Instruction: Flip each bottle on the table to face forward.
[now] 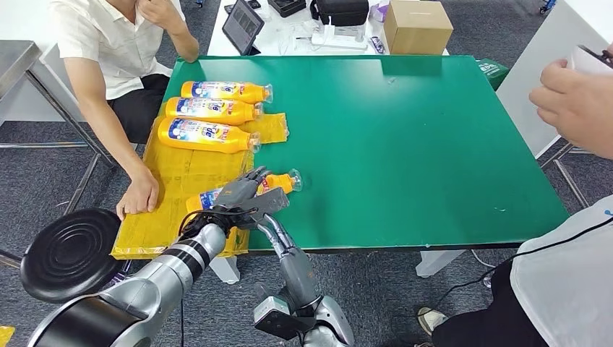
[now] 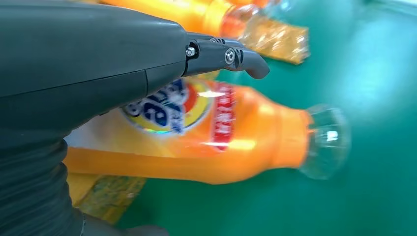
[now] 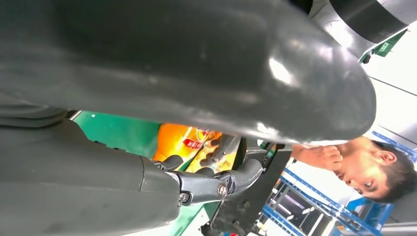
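Here, four orange bottles lie on the green surface [image 1: 434, 144], and the yellow mat [image 1: 173, 173] serves as the landmark. Three of them lie in a row at the far end of the mat, caps pointing off its edge onto the green: the far bottle [image 1: 225, 91], the middle bottle [image 1: 211, 110] and the third bottle [image 1: 206, 134]. All three show their printed labels upward, so by my reading they already face forward.

The near bottle [image 1: 278, 182] lies at the mat's near corner, with its neck and clear cap out over the green. The left hand [image 1: 242, 194] is over its body with fingers spread across it. The left wrist view shows the label upward beneath the hand, but whether the fingers actually grip it or merely rest on it I cannot tell.

The right hand [image 1: 269, 204] reaches up from below the surface's near edge beside the same bottle, just off the mat's near corner. Its fingers are open and extended, with nothing plainly in them.

A person's hand [image 1: 137, 195] rests on the mat's left edge.

Judging from the labels, the task looks close to finished; only the near bottle remains to be settled and released.
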